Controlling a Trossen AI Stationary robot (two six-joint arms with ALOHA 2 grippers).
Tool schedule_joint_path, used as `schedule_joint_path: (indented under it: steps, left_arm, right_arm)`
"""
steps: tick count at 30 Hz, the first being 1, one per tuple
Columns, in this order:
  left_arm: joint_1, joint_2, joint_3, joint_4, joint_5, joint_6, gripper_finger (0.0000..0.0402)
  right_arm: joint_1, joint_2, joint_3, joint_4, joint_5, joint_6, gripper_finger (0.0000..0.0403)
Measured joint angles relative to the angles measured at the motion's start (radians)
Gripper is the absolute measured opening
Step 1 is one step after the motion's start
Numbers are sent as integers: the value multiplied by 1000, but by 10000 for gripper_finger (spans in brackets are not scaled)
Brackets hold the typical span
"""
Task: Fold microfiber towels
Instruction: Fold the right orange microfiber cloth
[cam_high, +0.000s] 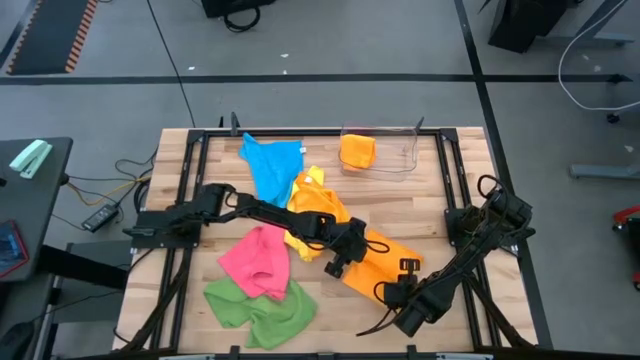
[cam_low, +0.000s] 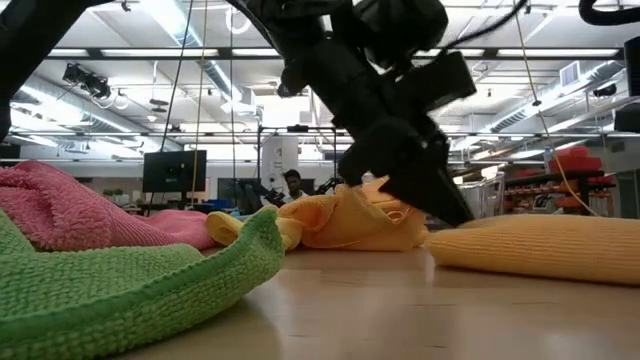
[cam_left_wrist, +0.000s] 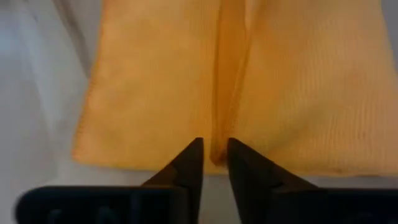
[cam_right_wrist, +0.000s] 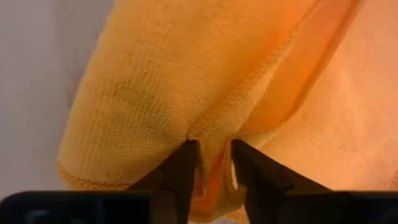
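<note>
A folded orange towel (cam_high: 388, 262) lies flat on the wooden table, right of centre; it shows low on the right in the low view (cam_low: 540, 245). My left gripper (cam_high: 337, 264) stands at its left end, slightly open, its tips (cam_left_wrist: 214, 152) at the towel's edge where a crease runs away from them. My right gripper (cam_high: 392, 292) points down at the towel's near edge, also slightly open, with a bunched fold of the cloth (cam_right_wrist: 211, 146) between its fingers. My left gripper stands with its tips at the crease in the orange towel's edge (cam_left_wrist: 216, 144); I cannot tell whether they touch it. My right gripper comes from above with a bunched fold of the towel's edge (cam_right_wrist: 210, 163) in the gap between its fingers; whether the fingers touch the cloth cannot be told. The towel lies on the table.
A yellow-and-orange heap (cam_high: 315, 205), a blue towel (cam_high: 272, 165), a pink one (cam_high: 258, 258) and a green one (cam_high: 258, 305) lie left of the orange towel. A clear bin (cam_high: 402, 160) at the far edge holds a folded orange cloth (cam_high: 358, 150).
</note>
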Motion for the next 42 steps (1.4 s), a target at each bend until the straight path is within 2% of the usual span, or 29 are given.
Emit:
schedule_joint_path:
  steps: [4,8,11,14,19,25,28,37,42]
  left_arm:
    - [0,-46,3,-29,-4,39,135]
    - [5,-71,0,-63,-2,26,164]
    - [30,-74,1,-20,39,-33,171]
    - [74,-63,1,33,124,-120,170]
    - [125,-44,3,96,161,-245,162]
    - [142,-3,-1,129,165,-333,172]
    - [150,25,8,177,167,-357,185]
    - [153,103,91,157,145,-406,205]
    - [157,139,146,96,125,-429,198]
  right_arm:
    - [-5,-43,0,-33,-36,32,156]
    - [-6,-122,0,-39,-27,44,171]
    - [3,-186,-20,-42,47,73,174]
    - [20,-265,-104,-22,132,135,174]
    - [20,-428,-290,77,165,313,174]
    - [9,-595,-452,90,146,506,183]
    - [-5,-645,-506,94,82,567,197]
    - [-100,-604,-596,137,-59,586,243]
    - [-111,-597,-589,147,-66,561,248]
